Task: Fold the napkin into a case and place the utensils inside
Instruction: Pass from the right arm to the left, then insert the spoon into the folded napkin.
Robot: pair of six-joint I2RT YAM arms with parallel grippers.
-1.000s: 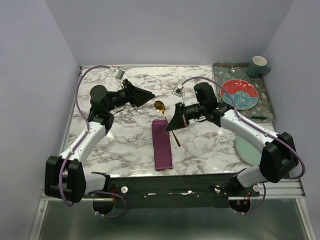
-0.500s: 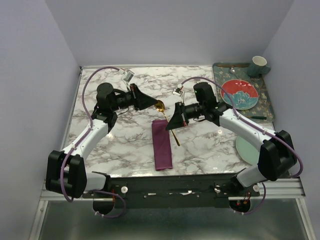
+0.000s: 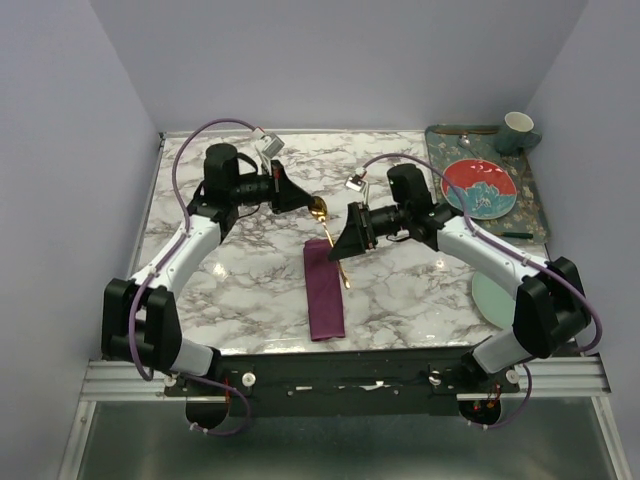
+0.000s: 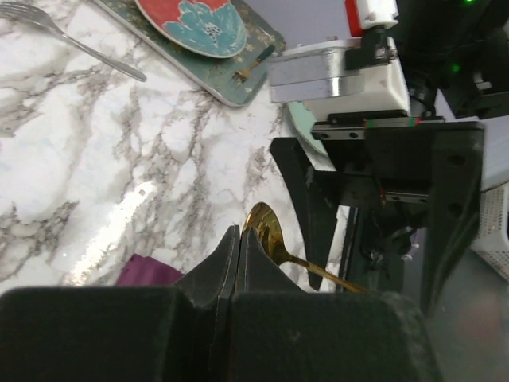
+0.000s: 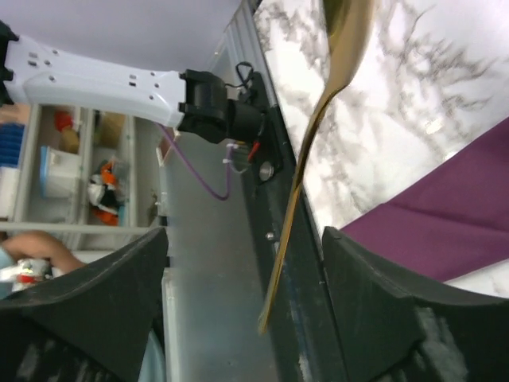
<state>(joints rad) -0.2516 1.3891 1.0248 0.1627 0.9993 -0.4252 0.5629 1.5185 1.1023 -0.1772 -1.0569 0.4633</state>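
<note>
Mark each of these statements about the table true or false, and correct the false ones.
1. The right gripper is open, and the handle of the gold spoon runs between its fingers. True.
2. The purple napkin lies spread out as a wide square. False: it is folded into a long narrow strip.
3. The left gripper is shut, with the spoon's bowl right at its tips. True.
4. The silver fork lies on top of the napkin. False: it lies on the bare marble table, well away from the napkin.
</note>
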